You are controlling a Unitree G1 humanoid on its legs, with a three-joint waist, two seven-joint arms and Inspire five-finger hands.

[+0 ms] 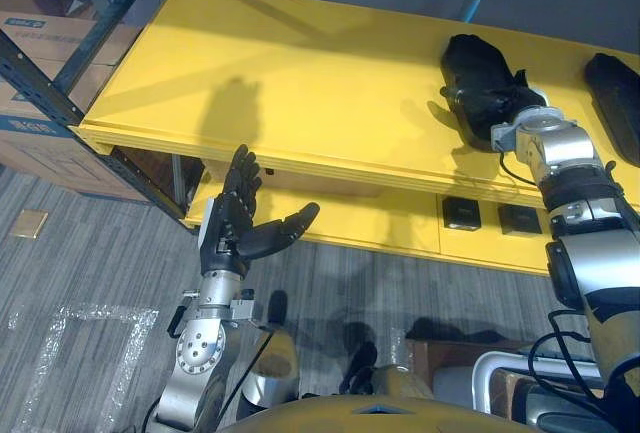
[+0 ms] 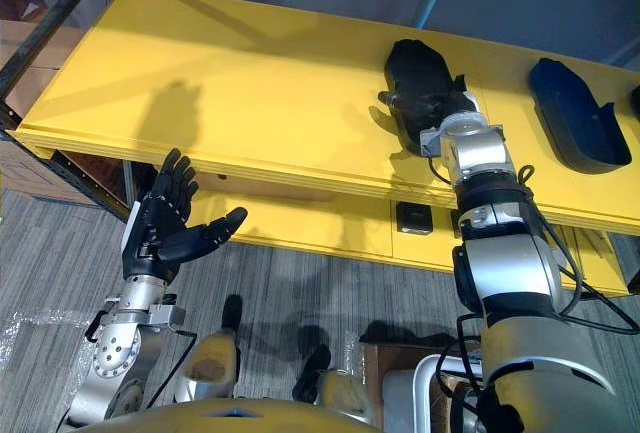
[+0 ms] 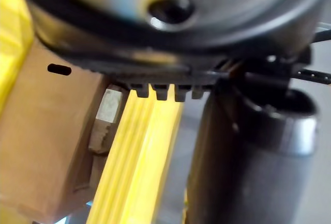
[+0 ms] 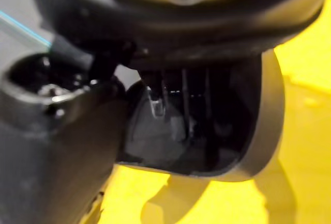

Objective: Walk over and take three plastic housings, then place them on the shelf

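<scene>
Two plastic housings and the edge of a third are seen on the top board of the yellow shelf (image 1: 300,83).

First housing (image 2: 412,65): black, lying right of the board's middle, roughly midway between back and front edge. Its near end is covered by the right hand (image 2: 438,113). In the right wrist view the housing's hollow side is faced by the hand, which reaches into it. Whether it is gripped cannot be told.

Second housing (image 2: 572,113): dark, hollow side up, near the board's right end, well apart from the first and touched by neither hand.

Left hand (image 1: 235,223) is held open and empty, fingers straight and pointing up, thumb spread. It is in front of the top board's front edge, left of middle.

Two small black squares (image 1: 461,213) sit side by side on the lower board, below the right arm. Cardboard boxes (image 1: 35,63) are stacked by the shelf's left end. Clear plastic film (image 1: 90,338) lies on the grey floor (image 1: 100,253).
</scene>
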